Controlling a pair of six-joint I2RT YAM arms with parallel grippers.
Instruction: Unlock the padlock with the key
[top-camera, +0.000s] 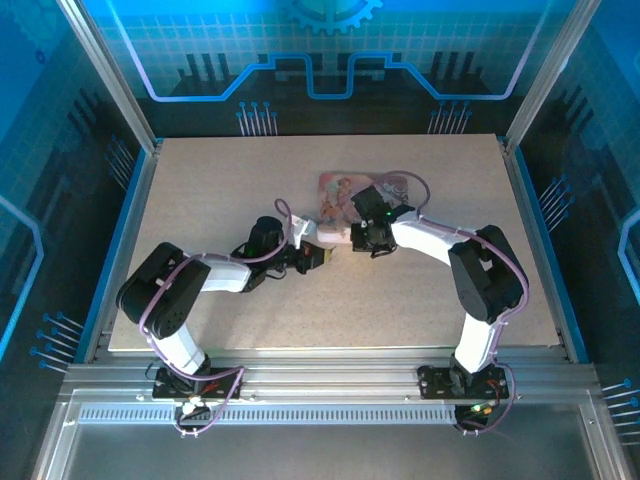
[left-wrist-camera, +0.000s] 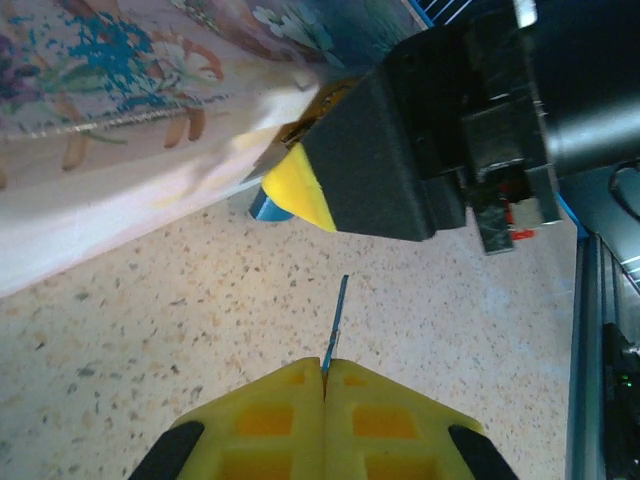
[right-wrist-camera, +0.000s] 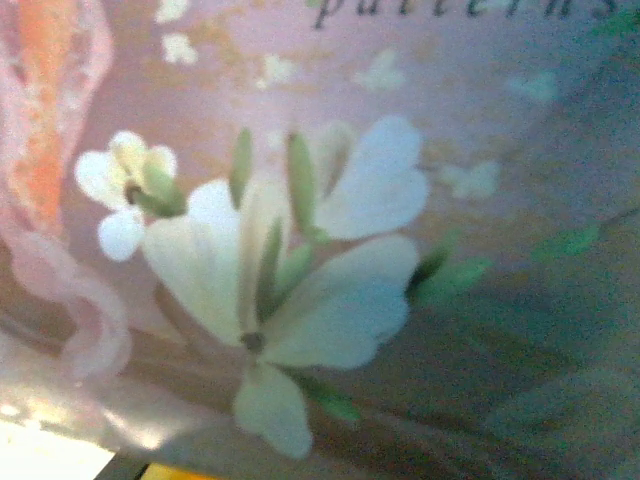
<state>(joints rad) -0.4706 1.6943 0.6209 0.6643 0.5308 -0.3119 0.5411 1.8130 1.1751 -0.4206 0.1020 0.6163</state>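
The left tool (left-wrist-camera: 325, 370) is closed on the key (left-wrist-camera: 337, 315), whose thin blade is seen edge-on above the speckled bench (left-wrist-camera: 130, 330). A blue sliver of the padlock (left-wrist-camera: 266, 208) peeks from under the right tool (left-wrist-camera: 300, 185), beside the pink box (left-wrist-camera: 100, 150). I cannot tell whether that tool grips it. Overhead, key and padlock are too small to make out. The right wrist camera sees the box's flowers, blurred.

White arm links (top-camera: 430, 238), black joints (top-camera: 490, 280), looping purple cables (top-camera: 420, 183), yellow pincer pads (left-wrist-camera: 270, 410).
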